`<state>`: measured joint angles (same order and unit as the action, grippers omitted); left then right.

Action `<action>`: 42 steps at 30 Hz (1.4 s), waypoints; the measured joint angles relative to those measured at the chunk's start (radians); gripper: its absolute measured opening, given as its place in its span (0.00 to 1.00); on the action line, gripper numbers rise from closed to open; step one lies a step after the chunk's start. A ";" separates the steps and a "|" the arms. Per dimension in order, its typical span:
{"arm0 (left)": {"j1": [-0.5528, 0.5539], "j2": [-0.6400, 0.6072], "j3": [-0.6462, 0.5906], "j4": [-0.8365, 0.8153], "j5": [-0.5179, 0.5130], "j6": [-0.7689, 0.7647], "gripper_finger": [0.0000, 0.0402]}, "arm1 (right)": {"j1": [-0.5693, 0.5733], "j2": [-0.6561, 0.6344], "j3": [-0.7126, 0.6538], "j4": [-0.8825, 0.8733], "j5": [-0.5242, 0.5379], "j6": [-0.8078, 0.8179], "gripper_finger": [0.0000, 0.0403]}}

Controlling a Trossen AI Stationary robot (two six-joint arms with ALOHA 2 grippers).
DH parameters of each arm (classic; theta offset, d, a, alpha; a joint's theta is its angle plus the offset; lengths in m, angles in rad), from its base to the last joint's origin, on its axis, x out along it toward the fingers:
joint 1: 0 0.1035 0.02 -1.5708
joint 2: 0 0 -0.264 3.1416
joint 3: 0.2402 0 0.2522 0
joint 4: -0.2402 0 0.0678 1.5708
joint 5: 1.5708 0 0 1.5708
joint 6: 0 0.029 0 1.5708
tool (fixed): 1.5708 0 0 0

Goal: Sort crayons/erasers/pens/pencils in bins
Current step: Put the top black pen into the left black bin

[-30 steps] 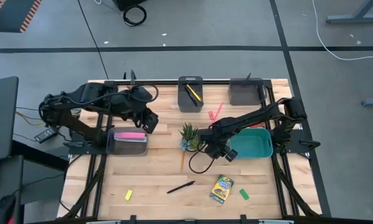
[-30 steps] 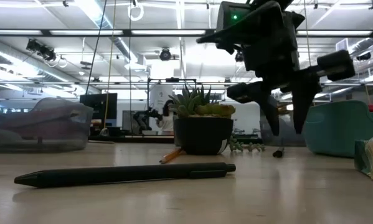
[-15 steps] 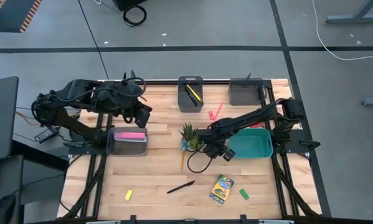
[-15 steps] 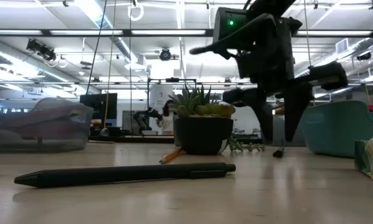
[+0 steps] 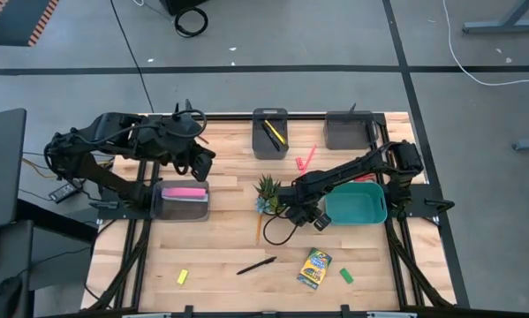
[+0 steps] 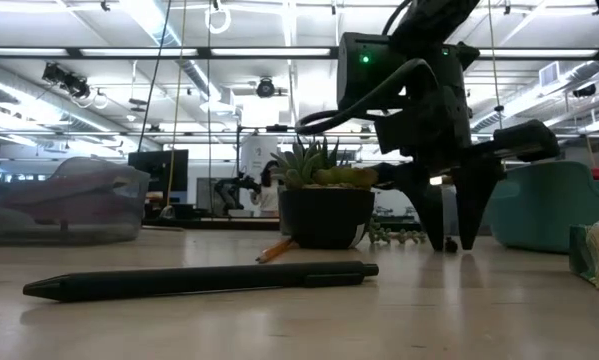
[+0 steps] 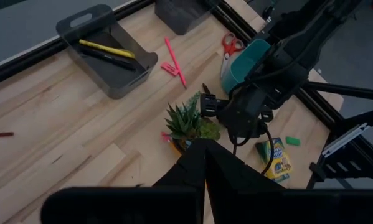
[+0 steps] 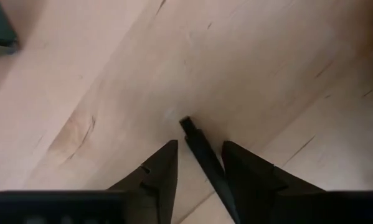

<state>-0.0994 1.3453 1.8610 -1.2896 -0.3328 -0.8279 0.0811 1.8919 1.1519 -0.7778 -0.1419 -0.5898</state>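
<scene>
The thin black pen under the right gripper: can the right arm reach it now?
Probably yes. The right gripper is low over the wooden table, open fingers either side of the thin black pen, with nothing between them.

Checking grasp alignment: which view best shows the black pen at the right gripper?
Right wrist view: the black pen lies on bare wood between the open jaws of the right gripper, one end plainly visible. In the high view the gripper covers it. The low view shows only the jaws at the tabletop. In the left wrist view the arm blocks it.

Small potted plant (image 5: 267, 188) mid-table, red-handled scissors (image 7: 228, 45) near the teal tray
</scene>
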 joint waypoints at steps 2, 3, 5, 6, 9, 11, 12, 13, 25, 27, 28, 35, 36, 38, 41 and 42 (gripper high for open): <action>0.000 0.000 0.000 0.000 0.000 -0.001 0.02 | 0.000 0.001 0.000 0.004 0.006 -0.002 0.31; 0.000 0.000 0.000 0.000 0.000 -0.003 0.02 | 0.000 0.001 -0.001 0.006 0.010 -0.003 0.29; 0.000 0.000 0.000 0.000 0.000 -0.004 0.03 | 0.000 0.002 -0.001 0.009 0.014 -0.005 0.25; 0.000 0.000 0.000 0.000 0.000 -0.005 0.03 | 0.000 0.002 -0.001 0.011 0.015 -0.009 0.23; 0.000 0.000 0.000 0.000 0.000 -0.006 0.06 | -0.001 0.002 -0.001 0.015 0.015 -0.012 0.16; 0.000 0.000 0.000 0.000 0.000 -0.007 0.06 | -0.001 0.003 -0.001 0.015 0.014 -0.014 0.12; 0.000 0.000 0.000 0.000 0.000 -0.007 0.05 | -0.001 0.003 -0.002 0.015 0.014 -0.016 0.11; 0.000 0.000 0.000 0.000 0.000 -0.007 0.05 | -0.001 0.003 -0.002 0.015 0.014 -0.016 0.10; 0.000 0.001 0.000 0.001 -0.018 0.001 0.05 | 0.000 -0.103 -0.006 -0.090 0.005 -0.107 0.09; 0.000 0.001 0.000 0.003 -0.041 0.002 0.06 | 0.000 -0.145 -0.006 -0.138 0.006 -0.111 0.09; 0.000 0.001 0.000 0.005 -0.054 0.006 0.05 | 0.000 -0.172 -0.006 -0.155 0.007 -0.101 0.09; 0.015 0.001 0.000 0.071 -0.089 0.073 0.02 | -0.034 -0.388 -0.005 -0.106 0.034 0.023 0.09; 0.021 0.001 0.000 0.081 -0.090 0.079 0.02 | -0.048 -0.409 -0.005 -0.096 0.040 0.042 0.09; 0.032 0.001 0.000 0.099 -0.090 0.091 0.03 | -0.082 -0.445 -0.004 -0.069 0.062 0.084 0.09; 0.045 0.001 0.000 0.130 -0.090 0.107 0.05 | -0.150 -0.483 -0.004 -0.005 0.070 0.159 0.09; 0.048 0.001 0.000 0.138 -0.091 0.108 0.05 | -0.177 -0.491 -0.004 0.032 0.069 0.194 0.09</action>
<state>-0.0514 1.3460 1.8610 -1.1513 -0.4236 -0.7200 -0.0957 1.4012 1.1477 -0.7458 -0.0727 -0.3959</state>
